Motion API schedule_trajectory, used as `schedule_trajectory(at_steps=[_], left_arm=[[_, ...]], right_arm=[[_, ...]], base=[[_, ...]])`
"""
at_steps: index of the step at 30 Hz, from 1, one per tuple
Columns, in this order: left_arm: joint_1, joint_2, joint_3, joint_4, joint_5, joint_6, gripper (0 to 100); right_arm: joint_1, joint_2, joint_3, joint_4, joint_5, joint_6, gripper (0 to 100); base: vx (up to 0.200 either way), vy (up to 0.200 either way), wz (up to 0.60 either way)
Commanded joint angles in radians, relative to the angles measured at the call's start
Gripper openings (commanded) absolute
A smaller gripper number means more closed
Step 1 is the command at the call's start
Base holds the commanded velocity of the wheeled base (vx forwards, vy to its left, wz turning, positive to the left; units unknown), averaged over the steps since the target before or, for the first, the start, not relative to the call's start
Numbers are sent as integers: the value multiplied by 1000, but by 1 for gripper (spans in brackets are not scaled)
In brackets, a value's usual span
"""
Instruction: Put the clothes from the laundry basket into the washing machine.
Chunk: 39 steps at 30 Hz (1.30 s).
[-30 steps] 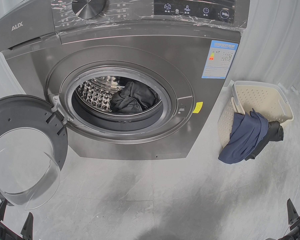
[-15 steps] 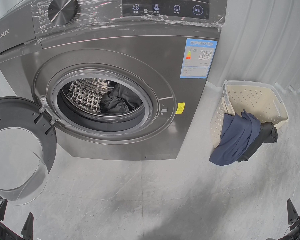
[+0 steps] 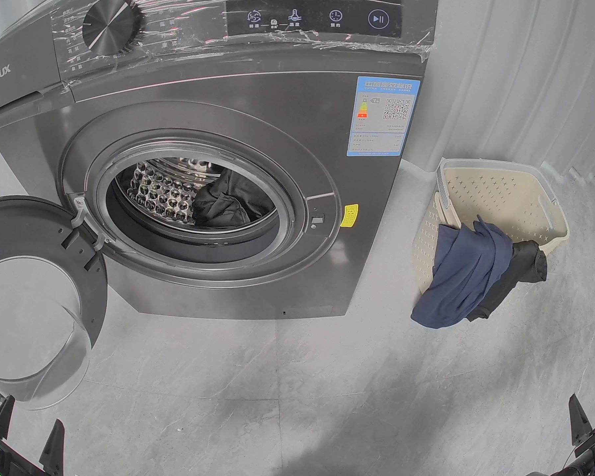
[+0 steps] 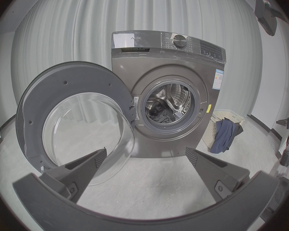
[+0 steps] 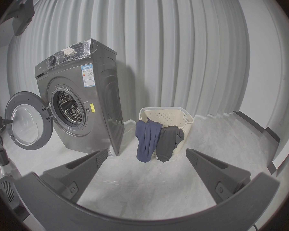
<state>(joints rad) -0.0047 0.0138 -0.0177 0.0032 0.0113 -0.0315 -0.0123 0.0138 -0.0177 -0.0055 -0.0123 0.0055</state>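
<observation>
I see the left gripper [image 4: 145, 150] and right gripper [image 5: 146, 151] both released, empty. A blue cloth [image 3: 466, 276] and black cloth [image 3: 525, 266] hang over the basket [image 3: 496, 164] rim beside the washer [image 3: 244, 94].

Setting: a staged laundry room, more studio than home. Evidence recorded: a front-loading washing machine [image 3: 244, 100] stood with plastic film [image 3: 277, 18] over its control panel; a pale pleated curtain [image 3: 522, 67] formed the walls; a grey marbled floor [image 3: 311, 378]; a cream laundry basket [image 3: 509, 196] beside the machine.
</observation>
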Motion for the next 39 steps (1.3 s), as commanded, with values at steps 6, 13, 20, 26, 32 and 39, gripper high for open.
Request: schedule_trajectory(at_steps=[6,13,20,26,32,39], left_arm=[[-1,-12,15,0,-5,5,100],[0,-12,15,-2,-5,1,100],[0,-12,15,-2,-7,10,100],[0,-12,15,-2,-7,10,100],[0,-12,15,-3,-5,8,100],[0,-12,15,-2,-4,-2,100]], right_arm=[[0,-12,18,-1,0,1,100],[0,-12,18,-1,0,-1,100],[0,-12,18,-1,0,-1,100],[0,-12,18,-1,0,1,100],[0,-12,18,-1,0,1,100],[0,-12,18,-1,0,1,100]], base=[[0,-200,0],[0,-86,0],[0,0,0],[0,-167,0],[0,-200,0],[0,-200,0]])
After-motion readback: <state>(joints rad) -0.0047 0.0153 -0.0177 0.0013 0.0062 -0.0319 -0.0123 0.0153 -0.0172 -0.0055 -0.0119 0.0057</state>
